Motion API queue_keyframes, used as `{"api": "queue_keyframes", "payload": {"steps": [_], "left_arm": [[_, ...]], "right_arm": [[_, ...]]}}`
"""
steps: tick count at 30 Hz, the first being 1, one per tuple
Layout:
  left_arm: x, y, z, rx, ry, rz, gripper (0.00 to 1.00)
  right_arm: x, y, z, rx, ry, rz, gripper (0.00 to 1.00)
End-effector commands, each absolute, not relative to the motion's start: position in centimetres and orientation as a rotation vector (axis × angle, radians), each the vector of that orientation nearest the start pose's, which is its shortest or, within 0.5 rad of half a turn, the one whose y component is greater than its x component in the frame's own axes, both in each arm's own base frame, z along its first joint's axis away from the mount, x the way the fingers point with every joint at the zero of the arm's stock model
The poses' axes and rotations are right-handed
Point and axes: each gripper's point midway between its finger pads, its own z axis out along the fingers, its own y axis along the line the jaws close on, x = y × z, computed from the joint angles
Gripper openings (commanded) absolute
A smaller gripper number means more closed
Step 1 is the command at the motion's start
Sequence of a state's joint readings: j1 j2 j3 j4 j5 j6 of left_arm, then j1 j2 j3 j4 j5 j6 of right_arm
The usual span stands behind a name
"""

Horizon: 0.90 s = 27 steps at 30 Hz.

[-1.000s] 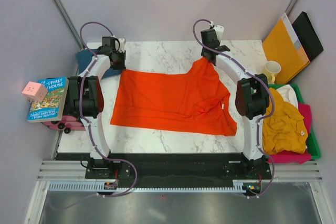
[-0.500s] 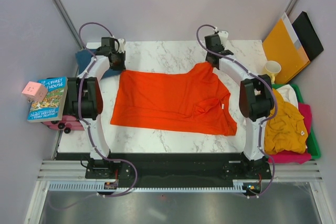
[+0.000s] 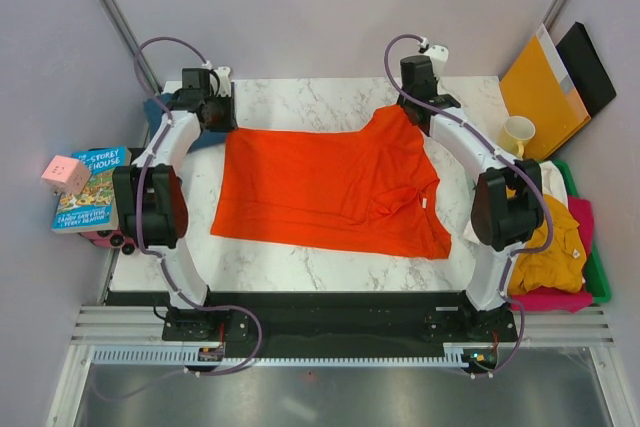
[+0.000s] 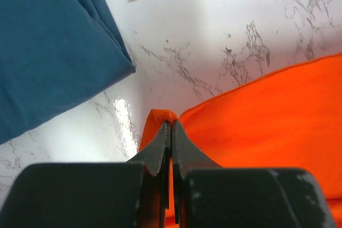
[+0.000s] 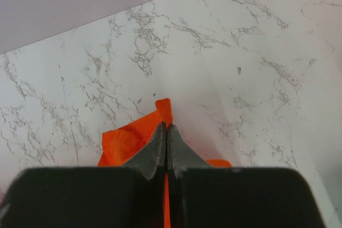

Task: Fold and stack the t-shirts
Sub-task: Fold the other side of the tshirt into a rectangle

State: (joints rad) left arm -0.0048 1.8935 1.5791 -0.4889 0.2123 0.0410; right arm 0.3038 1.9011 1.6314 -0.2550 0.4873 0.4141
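from above, the orange shirt [image 3: 330,187] is seen spread across the middle of the table [image 3: 300,102]. its far left corner is met by the left claw [image 3: 222,119], and a peak near its far right corner by the right claw [image 3: 405,107]. a blue shirt [image 3: 157,107] is laid at the far left corner of the tabletop.

in the left wrist view, the left claw [image 4: 171,126] is seen closed on a pinch of orange cloth, with the blue shirt [image 4: 48,46] near it but apart.

in the right wrist view, the right claw [image 5: 166,129] is seen clamped on a tip of the orange shirt [image 5: 120,142].
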Motion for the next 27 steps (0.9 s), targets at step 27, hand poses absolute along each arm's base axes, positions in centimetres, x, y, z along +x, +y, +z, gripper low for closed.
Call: {"api": "queue_keyframes", "payload": {"steps": [27], "left_arm": [[40.6,-1.1,11.0,0.157,2.427,-0.150,0.02]], "right_arm": [[37.4,10.5,15.9,0.438,2.080,-0.043,0.00]]}}
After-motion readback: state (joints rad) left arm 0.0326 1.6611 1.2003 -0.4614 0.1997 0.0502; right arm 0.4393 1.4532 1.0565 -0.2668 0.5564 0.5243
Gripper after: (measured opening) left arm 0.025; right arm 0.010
